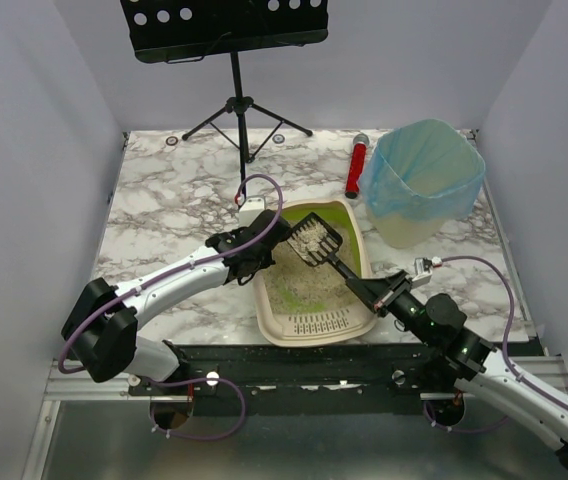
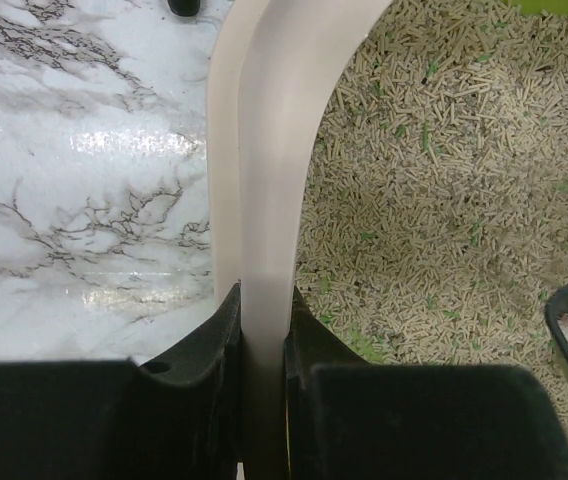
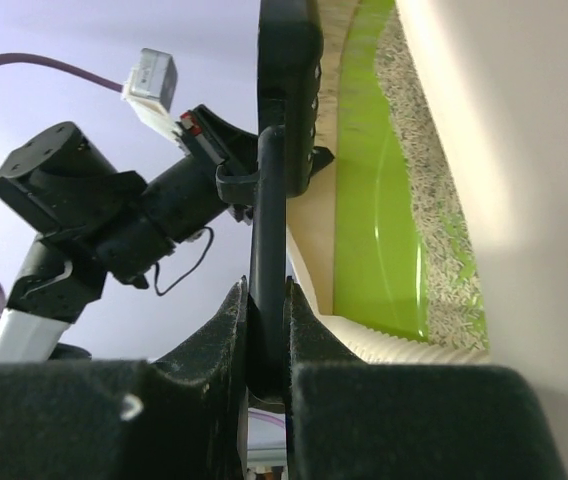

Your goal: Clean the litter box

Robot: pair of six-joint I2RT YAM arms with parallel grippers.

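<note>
litter box (image 1: 316, 323) | L gripper (image 2: 263, 305) clamps rim | scoop (image 1: 314, 240) handle part-hidden in R gripper (image 3: 262, 300)

right pincer (image 1: 377, 291) holds a litter-filled scoop (image 1: 313, 240) above litter box (image 1: 316, 330).

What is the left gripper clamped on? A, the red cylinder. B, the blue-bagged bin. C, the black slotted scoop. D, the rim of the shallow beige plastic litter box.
D: the left wrist view shows the left gripper shut on the rim of the shallow beige plastic litter box.
</note>
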